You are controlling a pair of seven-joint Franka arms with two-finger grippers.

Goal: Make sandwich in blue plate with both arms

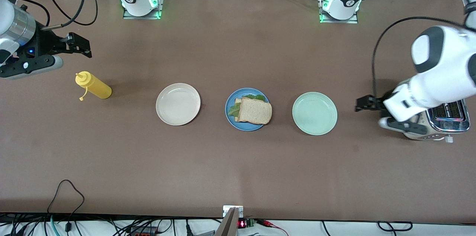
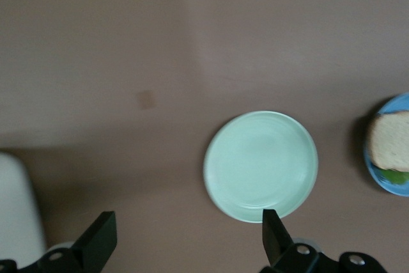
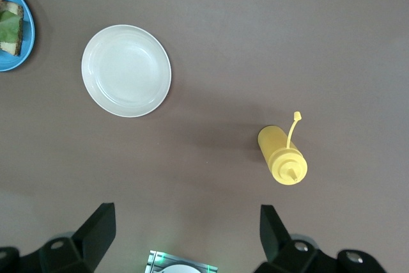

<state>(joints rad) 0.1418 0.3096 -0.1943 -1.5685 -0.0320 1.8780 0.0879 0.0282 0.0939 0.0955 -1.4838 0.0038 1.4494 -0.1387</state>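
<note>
Brown worktop (image 1: pixel 238 169); sandwich (image 1: pixel 254 109) assembled on blue plate (image 1: pixel 231 117), mid-worktop; left claw (image 1: pixel 363 103) released, over mint plate's outer side, nearer; right claw (image 1: pixel 76 45) released, above mustard bottle (image 1: pixel 93 85).

Taking the cream-white plate (image 1: pixel 178 104) as my landmark: the yellow squeeze bottle (image 1: pixel 93 86) stands upright on the brown table (image 1: pixel 238 169) toward the right arm's end from it. The mint-green plate (image 1: pixel 314 113) sits toward the left arm's end from it, and the chrome toaster (image 1: pixel 448 120) farther along still.
</note>
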